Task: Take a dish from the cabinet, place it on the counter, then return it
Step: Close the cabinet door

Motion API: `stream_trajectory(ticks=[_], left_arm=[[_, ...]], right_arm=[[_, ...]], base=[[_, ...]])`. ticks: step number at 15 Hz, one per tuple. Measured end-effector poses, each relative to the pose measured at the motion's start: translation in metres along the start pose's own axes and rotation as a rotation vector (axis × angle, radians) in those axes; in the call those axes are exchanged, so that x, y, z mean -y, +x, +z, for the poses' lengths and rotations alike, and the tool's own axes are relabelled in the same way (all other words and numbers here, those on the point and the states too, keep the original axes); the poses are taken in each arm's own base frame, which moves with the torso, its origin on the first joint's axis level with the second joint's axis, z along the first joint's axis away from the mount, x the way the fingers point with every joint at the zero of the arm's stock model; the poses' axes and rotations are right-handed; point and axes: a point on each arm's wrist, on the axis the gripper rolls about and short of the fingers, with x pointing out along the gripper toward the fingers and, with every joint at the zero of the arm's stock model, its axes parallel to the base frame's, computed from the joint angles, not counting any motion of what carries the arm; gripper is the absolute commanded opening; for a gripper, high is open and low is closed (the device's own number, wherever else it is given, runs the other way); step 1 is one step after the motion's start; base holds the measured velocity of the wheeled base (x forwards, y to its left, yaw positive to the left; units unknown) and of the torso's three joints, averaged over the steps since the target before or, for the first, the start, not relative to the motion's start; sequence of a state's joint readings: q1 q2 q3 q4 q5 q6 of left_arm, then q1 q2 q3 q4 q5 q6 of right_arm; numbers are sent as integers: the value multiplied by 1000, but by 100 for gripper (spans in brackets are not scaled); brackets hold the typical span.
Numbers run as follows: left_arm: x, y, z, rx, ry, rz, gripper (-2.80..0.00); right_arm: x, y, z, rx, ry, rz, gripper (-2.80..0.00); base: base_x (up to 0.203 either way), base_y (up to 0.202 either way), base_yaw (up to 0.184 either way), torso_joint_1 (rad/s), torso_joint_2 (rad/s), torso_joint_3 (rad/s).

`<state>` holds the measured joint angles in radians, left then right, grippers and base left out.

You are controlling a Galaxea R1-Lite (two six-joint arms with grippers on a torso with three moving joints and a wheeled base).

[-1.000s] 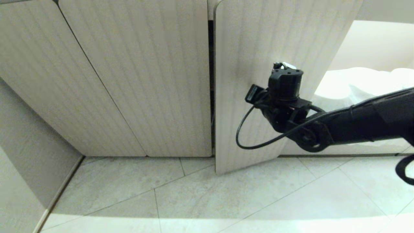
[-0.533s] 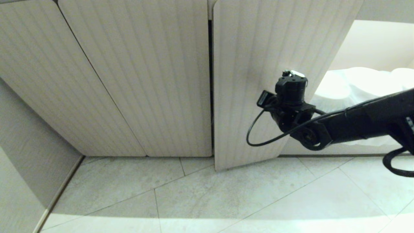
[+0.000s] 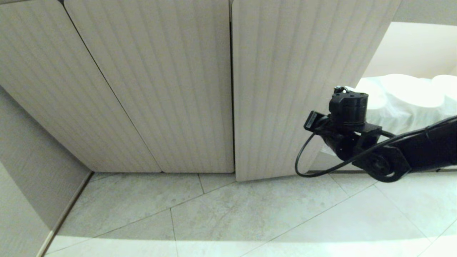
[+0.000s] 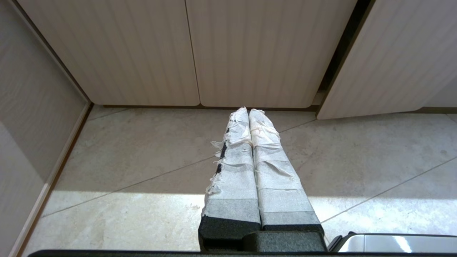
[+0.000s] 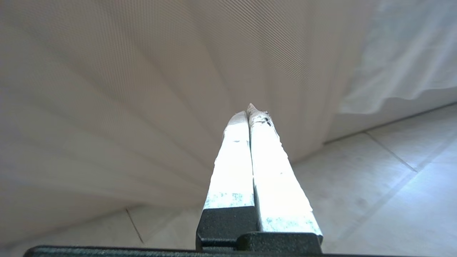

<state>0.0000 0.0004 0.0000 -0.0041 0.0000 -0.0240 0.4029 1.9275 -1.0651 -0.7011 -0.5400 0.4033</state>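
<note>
Cabinet door [image 3: 292,89] has swung nearly shut, seemingly pushed by the closed, empty right end effector [image 5: 251,110].

No sign of what's inside the low beige fluted cabinet [image 3: 150,89], the nearly shut door [image 3: 285,89] covers it. The right gripper [image 5: 251,114] tips look pressed to that door, but real contact is hard to call.

Right arm [image 3: 400,153] reaches in low from the right, before the cabinet [image 3: 142,89]; fluted door [image 3: 292,89] nearly closed; tiled floor [image 3: 228,214] below.
</note>
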Motion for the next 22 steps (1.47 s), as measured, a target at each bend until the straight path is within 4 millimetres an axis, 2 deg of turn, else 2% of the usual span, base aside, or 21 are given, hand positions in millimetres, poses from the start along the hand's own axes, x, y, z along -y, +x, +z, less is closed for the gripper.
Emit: stream_trajectory(ticks=[5,9,13,18,22], left_arm=[[0,0,0,0,0,0,-280],[0,0,0,0,0,0,-280],[0,0,0,0,0,0,-280],[0,0,0,0,0,0,-280],[0,0,0,0,0,0,-280]], right_arm=[[35,-25,18,13,-20,-62,-280],[72,-51,19,18,-79,-127,-280],[105,-77,31,78,-105,-193,-280],[122,-111,44,129,-131,-212,-280],[139,-149,34,124,-139,-215,-280]], base=[[0,0,0,0,0,0],[0,0,0,0,0,0],[0,0,0,0,0,0],[0,0,0,0,0,0],[0,0,0,0,0,0]])
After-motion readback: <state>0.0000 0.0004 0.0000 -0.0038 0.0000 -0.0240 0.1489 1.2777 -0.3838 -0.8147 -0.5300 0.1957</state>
